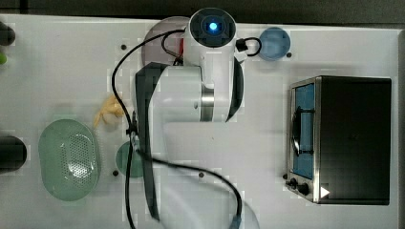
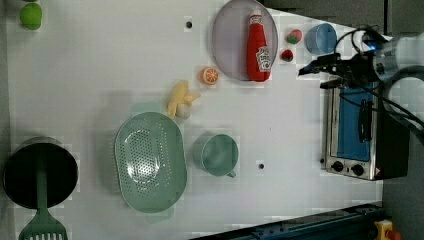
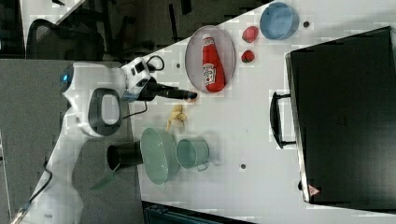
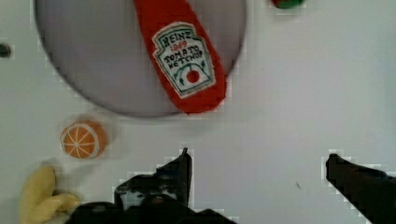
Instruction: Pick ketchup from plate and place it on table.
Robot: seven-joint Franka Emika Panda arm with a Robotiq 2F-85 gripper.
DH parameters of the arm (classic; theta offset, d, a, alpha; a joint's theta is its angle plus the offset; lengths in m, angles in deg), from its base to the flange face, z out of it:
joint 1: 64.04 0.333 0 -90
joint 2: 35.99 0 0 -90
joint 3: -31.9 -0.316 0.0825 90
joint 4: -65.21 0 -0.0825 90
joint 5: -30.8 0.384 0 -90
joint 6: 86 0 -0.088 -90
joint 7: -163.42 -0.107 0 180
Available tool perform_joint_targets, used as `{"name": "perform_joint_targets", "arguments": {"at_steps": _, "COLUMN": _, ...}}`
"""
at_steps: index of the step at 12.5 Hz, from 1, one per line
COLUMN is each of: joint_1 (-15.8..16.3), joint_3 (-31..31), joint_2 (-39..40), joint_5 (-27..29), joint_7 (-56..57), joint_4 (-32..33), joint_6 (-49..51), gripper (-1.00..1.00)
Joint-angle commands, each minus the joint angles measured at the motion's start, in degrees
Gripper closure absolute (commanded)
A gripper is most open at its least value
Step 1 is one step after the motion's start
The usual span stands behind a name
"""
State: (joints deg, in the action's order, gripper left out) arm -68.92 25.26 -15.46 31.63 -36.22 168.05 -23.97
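On the table (image 2: 100,75), the plate (image 2: 227,45) lay at the left view's top edge with the ketchup (image 2: 258,47) lying flat on it, untouched, while the gripper (image 4: 257,161) hung nearby, spread wide and empty, so everything remained undone.

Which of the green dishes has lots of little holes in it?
The big oval basket has the holes. The cup beside it is smaller, round and smooth, with a little handle.
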Motion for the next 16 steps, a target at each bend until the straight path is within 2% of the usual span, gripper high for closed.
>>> {"name": "perform_joint_targets", "arguments": {"at_steps": 1, "joint_1": 0.4, "joint_3": 0.2, "joint_2": 3.8, "joint_5": -0.1, "joint_7": 10.7, "joint_4": -3.3, "joint_6": -2.3, "gripper": -1.0}}
{"name": "perform_joint_targets", "arguments": {"at_steps": 8, "joint_1": 1.5, "joint_3": 0.2, "joint_2": 16.0, "joint_5": -0.4, "joint_7": 14.0, "joint_4": -10.7, "joint_6": -6.6, "gripper": -1.0}}
{"name": "perform_joint_targets", "arguments": {"at_steps": 16, "joint_1": 2.7, "joint_3": 0.5, "joint_2": 25.6, "joint_5": -2.6, "joint_7": 15.2, "joint_4": -13.5, "joint_6": -20.4, "gripper": -1.0}}
